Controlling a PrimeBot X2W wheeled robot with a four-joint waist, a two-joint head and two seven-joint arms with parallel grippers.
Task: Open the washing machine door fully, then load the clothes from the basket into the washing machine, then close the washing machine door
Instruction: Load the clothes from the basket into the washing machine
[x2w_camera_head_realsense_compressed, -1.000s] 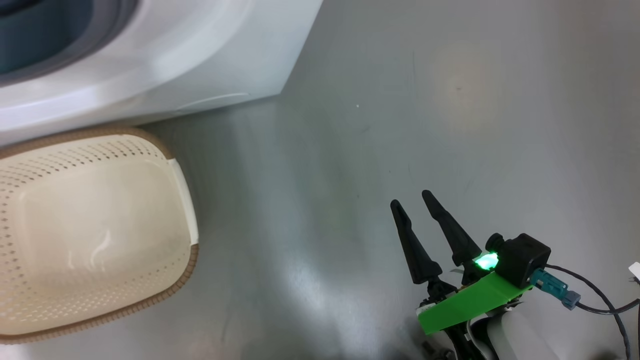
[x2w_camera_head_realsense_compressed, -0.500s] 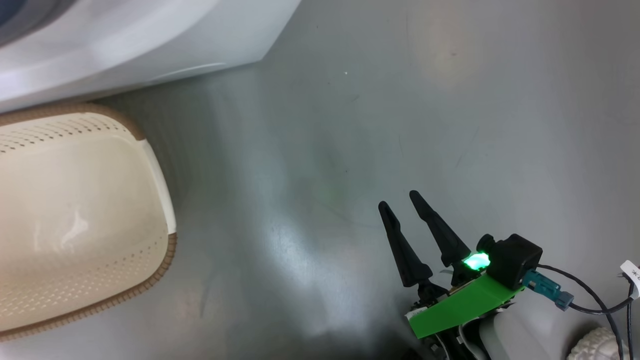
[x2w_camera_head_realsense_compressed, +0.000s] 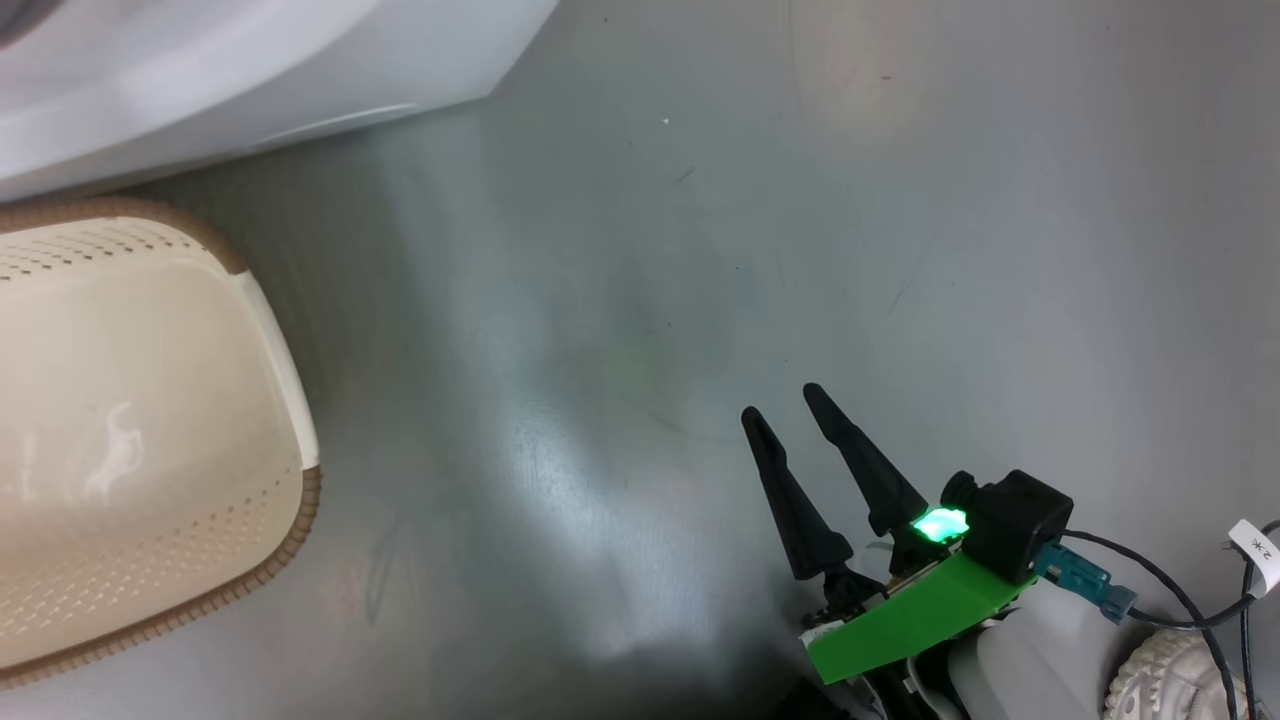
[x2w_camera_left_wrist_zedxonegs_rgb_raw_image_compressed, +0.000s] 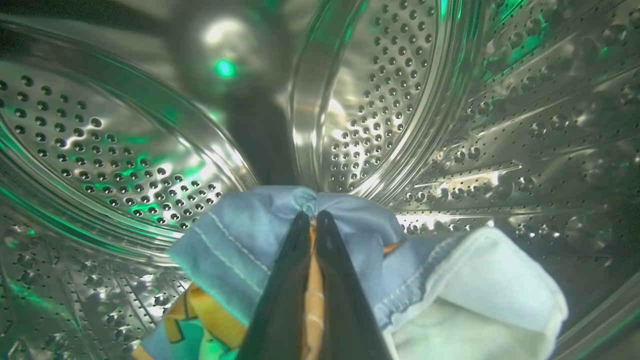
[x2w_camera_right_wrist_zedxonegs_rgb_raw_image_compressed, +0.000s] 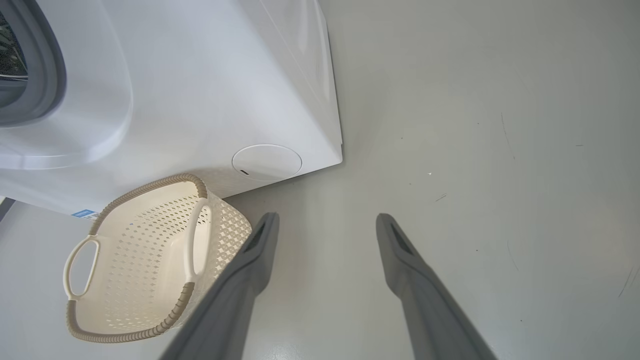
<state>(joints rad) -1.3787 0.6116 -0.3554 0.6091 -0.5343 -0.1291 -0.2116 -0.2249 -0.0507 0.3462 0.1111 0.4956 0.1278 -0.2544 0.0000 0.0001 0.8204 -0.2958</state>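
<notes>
The head camera has turned rightward. Left jaws clamp light blue printed clothes (x2w_camera_left_wrist_zedxonegs_rgb_raw_image_compressed: 240, 245) inside perforated steel drum (x2w_camera_left_wrist_zedxonegs_rgb_raw_image_compressed: 400, 100); right jaws stand wide.

the drum (x2w_camera_left_wrist_zedxonegs_rgb_raw_image_compressed: 400, 100) is gleaming, polished perforated steel throwing green glints. the clothes (x2w_camera_left_wrist_zedxonegs_rgb_raw_image_compressed: 240, 245) are showing soft cloth with stitched seams. the basket (x2w_camera_right_wrist_zedxonegs_rgb_raw_image_compressed: 145, 270) is looking like smooth cream plastic, its rim textured like weave. the washing machine (x2w_camera_right_wrist_zedxonegs_rgb_raw_image_compressed: 200, 100) is shining glossy white, and the floor (x2w_camera_head_realsense_compressed: 800, 200) is reflecting softly, smooth and grey.

Grey floor (x2w_camera_head_realsense_compressed: 900, 250), glossy, faintly scuffed
</notes>
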